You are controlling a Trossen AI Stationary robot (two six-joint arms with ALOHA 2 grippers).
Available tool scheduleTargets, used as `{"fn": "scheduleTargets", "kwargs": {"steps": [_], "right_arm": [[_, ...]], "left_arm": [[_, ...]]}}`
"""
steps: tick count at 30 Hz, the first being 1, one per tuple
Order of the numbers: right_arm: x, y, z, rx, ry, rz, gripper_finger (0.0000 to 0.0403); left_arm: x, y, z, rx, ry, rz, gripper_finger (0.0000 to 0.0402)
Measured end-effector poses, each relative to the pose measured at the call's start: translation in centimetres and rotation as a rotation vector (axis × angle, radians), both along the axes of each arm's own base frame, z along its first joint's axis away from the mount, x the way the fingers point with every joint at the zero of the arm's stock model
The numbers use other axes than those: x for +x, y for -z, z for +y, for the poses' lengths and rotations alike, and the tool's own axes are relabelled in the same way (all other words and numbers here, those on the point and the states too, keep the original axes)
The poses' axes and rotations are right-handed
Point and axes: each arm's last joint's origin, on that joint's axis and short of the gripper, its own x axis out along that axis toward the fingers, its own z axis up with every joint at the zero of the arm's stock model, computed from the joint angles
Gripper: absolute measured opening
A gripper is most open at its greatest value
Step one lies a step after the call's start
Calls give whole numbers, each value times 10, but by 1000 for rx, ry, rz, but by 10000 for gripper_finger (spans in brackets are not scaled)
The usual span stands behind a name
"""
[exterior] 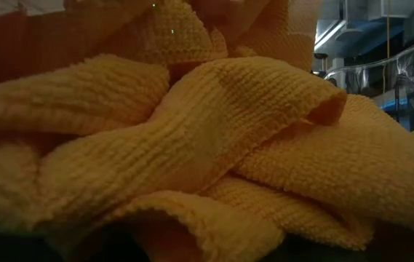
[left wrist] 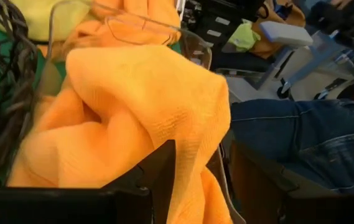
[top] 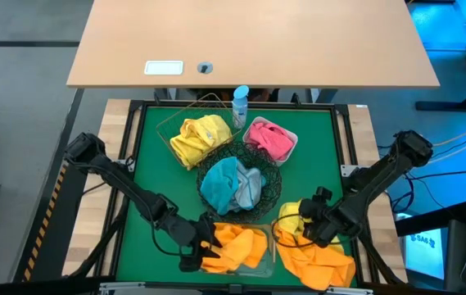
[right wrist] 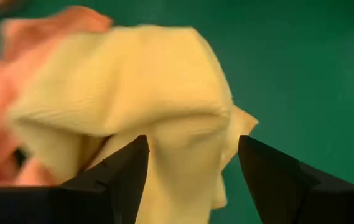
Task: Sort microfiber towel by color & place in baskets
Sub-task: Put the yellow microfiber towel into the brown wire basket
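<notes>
An orange towel point(top: 241, 244) lies heaped in the clear plastic tub point(top: 270, 246) at the near edge and fills the low view point(exterior: 207, 145). My left gripper point(top: 208, 246) point(left wrist: 201, 149) is at the tub's left side, part open around that towel. A yellow towel point(top: 290, 216) point(right wrist: 152, 87) lies on the green mat, partly on another orange towel point(top: 321, 264). My right gripper point(top: 308, 225) point(right wrist: 192, 143) is open, with one finger on either side of a raised fold of the yellow towel. My left gripper has a thick fold of the orange towel point(left wrist: 195, 168) between its two fingers, several layers bunched together. It comes in low from the table's left. The towel bulges up beyond the fingers, and the rest of it lies in the tub.
The copper wire basket point(top: 167, 123) holds yellow towels and the white tray point(top: 291, 135) holds a pink one. The black wire bowl point(top: 272, 176) holds teal and grey ones. A blue-capped bottle point(top: 240, 102) stands at the far edge. A person's jeans-clad leg point(left wrist: 301, 143) is beyond the table's near edge.
</notes>
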Motion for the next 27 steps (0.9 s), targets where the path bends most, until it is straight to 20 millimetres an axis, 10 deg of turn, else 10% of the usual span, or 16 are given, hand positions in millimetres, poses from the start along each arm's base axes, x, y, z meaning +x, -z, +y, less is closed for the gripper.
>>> {"fn": "scheduleTargets", "kwargs": {"steps": [9,21,27], "right_arm": [[5,20,-21,-8,37,56,230],[10,20,-18,16,-62,28,23],[9,15,-19,20,-69,21,27]], "left_arm": [[-6,-19,6,-16,-9,-51,145],[-20,-51,17,-60,-26,-128,144],[-36,-69,31,-41,-53,-119,144]]}}
